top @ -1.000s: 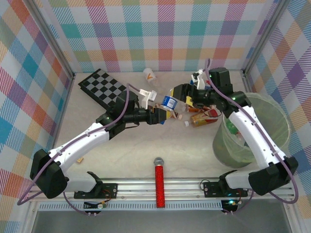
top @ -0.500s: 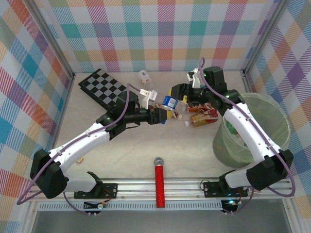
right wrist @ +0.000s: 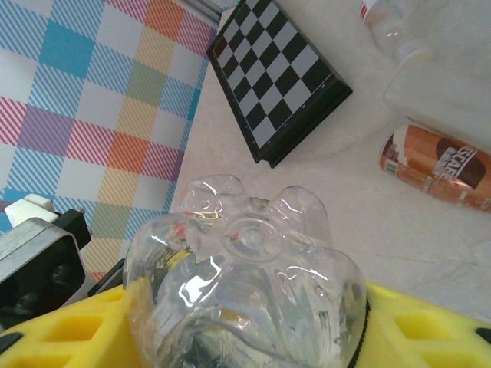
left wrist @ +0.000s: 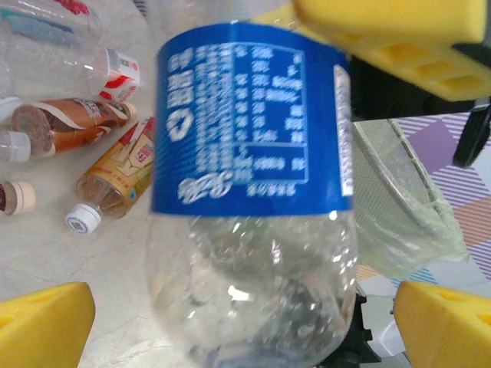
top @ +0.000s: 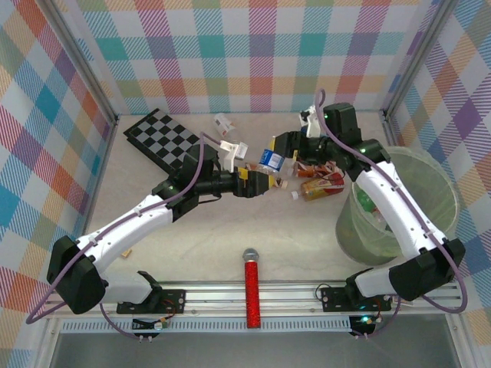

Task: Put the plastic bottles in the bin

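1. The right hand (top: pixel 278 151) pinches a clear plastic bottle with a blue label (top: pixel 268 159) over the far middle of the table (top: pixel 230 238).
2. In the right wrist view, the bottle's lobed base (right wrist: pixel 245 284) faces the camera. The yellow fingers (right wrist: pixel 69 337) press against it on both sides.
3. The left hand (top: pixel 262 181) reaches in from the near left, its tips just beside the same bottle.
4. In the left wrist view, the left hand's yellow fingers (left wrist: pixel 42 326) are spread wide. The bottle (left wrist: pixel 253 192) sits between them with a gap on each side. One yellow finger of the right hand (left wrist: pixel 391 31) crosses the bottle's upper end.
5. More plastic bottles lie on the table just right of the held one:
   - a brown-labelled bottle (left wrist: pixel 73 123);
   - an orange-labelled bottle (left wrist: pixel 123 172) with a white cap, close beside it.
6. A small clear bottle with a red and white label (top: pixel 224 121) lies at the far edge.
7. The bin (top: pixel 453 192), pale green and translucent, stands at the right edge of the table, near the cluster. A green bottle (top: pixel 367 203) shows through its wall.
8. A black-and-grey checkerboard (top: pixel 165 139) lies in the far left corner.
9. A red glittery microphone (top: pixel 251 295) lies at the near edge, between the arm bases.
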